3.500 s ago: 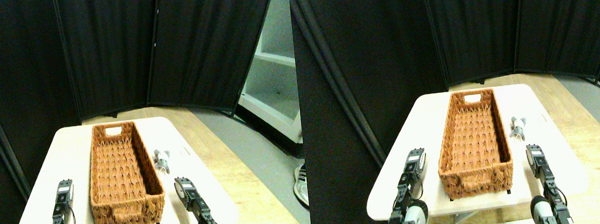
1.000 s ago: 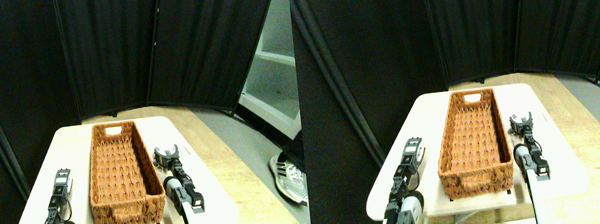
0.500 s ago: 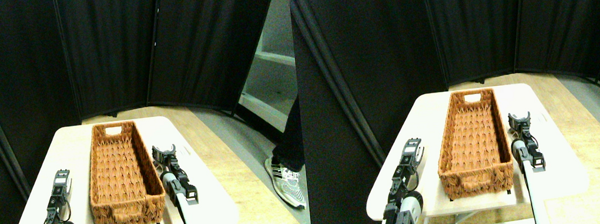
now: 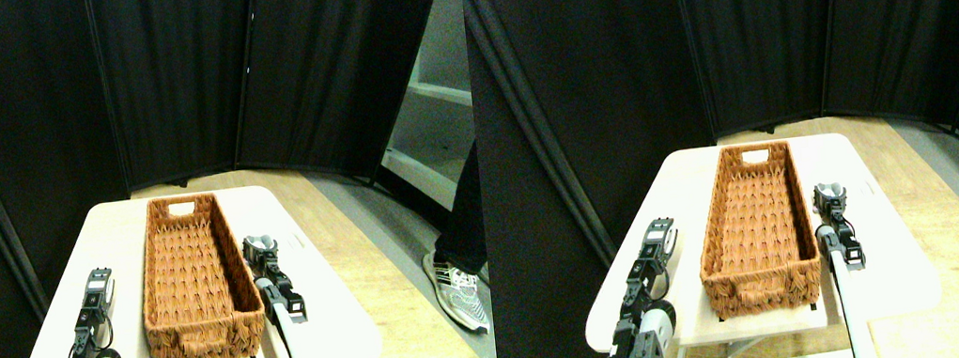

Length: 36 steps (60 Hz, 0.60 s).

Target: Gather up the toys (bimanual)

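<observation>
Grey plush toy [image 4: 262, 244]: seen on the pale tabletop [image 4: 61, 342], just right of the long brown woven basket [image 4: 195, 277], about midway along its right wall. Right gripper [image 4: 257, 254]: placed at the toy, which shows at its tip; whether the dark jaws have closed on it cannot be told. Left gripper [image 4: 97, 289]: parked beyond the basket's left wall, well apart from the toy; its state cannot be told. Nearer arm: right. Basket's long axis runs away from the robot; the drop lies leftward over the right wall.
</observation>
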Available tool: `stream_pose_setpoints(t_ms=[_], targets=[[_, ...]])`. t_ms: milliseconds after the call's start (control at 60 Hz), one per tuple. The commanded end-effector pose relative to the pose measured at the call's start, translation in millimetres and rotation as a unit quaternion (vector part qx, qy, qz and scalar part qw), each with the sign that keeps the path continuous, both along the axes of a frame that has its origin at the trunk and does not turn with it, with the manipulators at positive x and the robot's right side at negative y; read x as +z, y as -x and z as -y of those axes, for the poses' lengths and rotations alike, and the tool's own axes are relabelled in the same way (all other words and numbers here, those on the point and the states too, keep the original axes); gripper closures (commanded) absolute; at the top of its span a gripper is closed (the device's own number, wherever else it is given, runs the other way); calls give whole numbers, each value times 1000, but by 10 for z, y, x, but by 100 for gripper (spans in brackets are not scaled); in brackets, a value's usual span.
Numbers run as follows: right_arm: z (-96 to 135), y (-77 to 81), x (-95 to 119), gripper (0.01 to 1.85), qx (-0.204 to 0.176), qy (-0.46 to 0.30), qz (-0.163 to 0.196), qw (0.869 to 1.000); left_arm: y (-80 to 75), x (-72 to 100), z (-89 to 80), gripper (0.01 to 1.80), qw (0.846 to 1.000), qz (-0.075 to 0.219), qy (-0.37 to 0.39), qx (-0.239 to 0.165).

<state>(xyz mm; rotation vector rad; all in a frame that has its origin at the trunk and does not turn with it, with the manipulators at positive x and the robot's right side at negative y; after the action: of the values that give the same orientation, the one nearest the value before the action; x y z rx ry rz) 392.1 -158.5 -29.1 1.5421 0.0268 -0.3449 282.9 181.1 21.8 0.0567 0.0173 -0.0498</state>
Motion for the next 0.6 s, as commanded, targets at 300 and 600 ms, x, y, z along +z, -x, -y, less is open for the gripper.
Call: stream_pose_setpoints(t_ms=[300,600], targets=[[-114,226,458,185,14,77,64,995,14,44,-4,171,1000,26,2,-13],[-93,416,826,185,43,114,95,988,41,32,-24,171,999,32,2,-7]])
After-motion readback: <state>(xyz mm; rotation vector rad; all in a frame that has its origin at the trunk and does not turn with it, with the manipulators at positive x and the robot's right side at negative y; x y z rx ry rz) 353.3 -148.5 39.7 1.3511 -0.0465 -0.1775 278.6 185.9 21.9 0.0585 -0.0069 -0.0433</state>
